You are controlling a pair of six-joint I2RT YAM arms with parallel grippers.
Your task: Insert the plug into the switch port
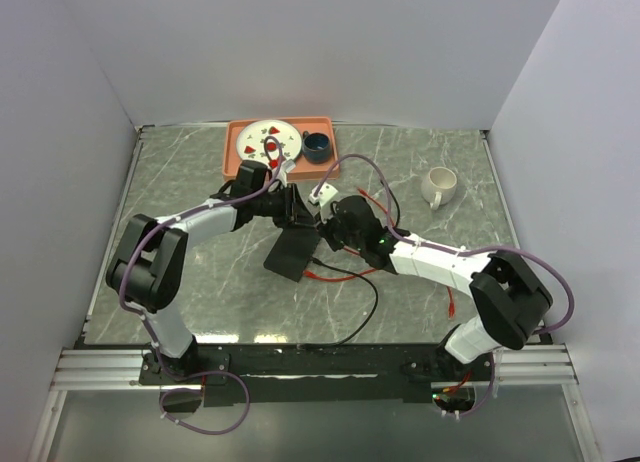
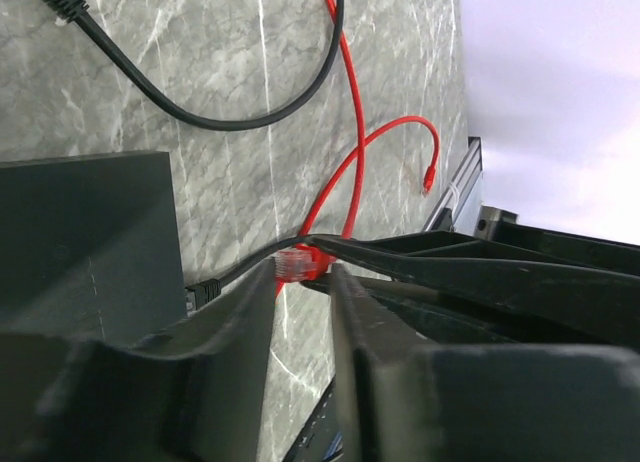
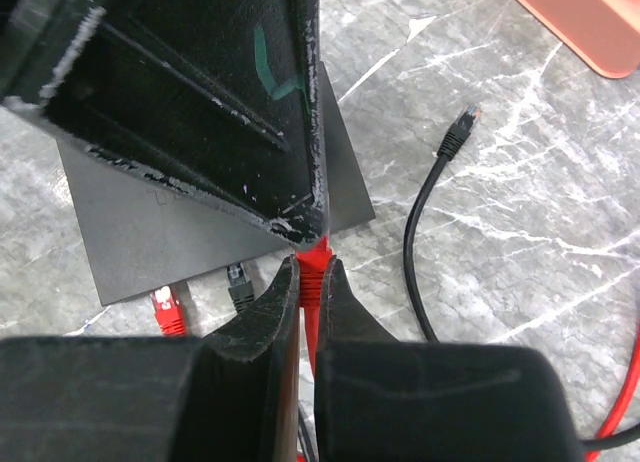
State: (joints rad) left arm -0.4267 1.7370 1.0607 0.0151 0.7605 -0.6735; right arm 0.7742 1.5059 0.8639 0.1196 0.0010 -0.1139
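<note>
The switch [image 1: 290, 254] lies flat, centre-left. The left gripper [image 2: 301, 275] has jaws narrowly apart about the plug [image 2: 293, 263]; clamping cannot be confirmed. The right gripper [image 3: 312, 272] is clamped on the plug, just beside the switch. Square the plug to the switch edge before advancing. The right wrist view shows a second red connector [image 3: 168, 310] there

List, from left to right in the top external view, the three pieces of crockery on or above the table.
white plate → dark blue cup → white mug
</note>
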